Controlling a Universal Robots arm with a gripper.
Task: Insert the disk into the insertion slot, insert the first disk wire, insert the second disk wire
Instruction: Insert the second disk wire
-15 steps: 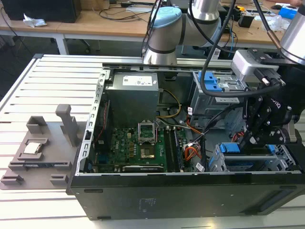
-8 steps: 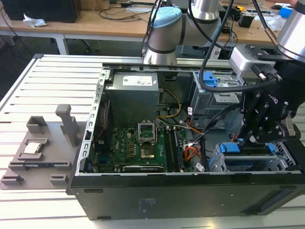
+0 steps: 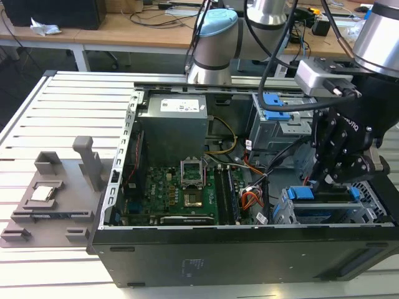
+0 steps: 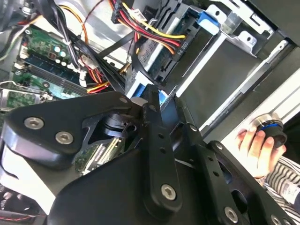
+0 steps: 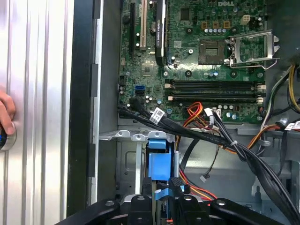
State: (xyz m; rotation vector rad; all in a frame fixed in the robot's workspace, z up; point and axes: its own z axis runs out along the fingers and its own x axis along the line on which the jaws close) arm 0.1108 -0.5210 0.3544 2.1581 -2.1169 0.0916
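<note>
The disk, of which the blue carrier tab (image 3: 303,193) (image 5: 158,159) shows, lies in the insertion slot (image 3: 330,215), the grey perforated cage in the case's corner nearest the camera, on the exterior view's right. My black gripper (image 3: 324,182) (image 5: 163,194) (image 4: 159,99) hangs right over that cage. Its fingers are part open at the blue tab. A bundle of black disk wires (image 5: 220,138) runs past the cage, beside red and orange wires (image 5: 192,112); none is between my fingers.
The case holds a green motherboard (image 3: 187,187), a grey power supply (image 3: 174,118) and an upper bay with a blue latch plate (image 3: 274,103). A grey fixture (image 3: 50,193) lies on the slatted table at the exterior view's left. A person's hand (image 4: 251,143) (image 5: 3,112) holds a knob beside the case.
</note>
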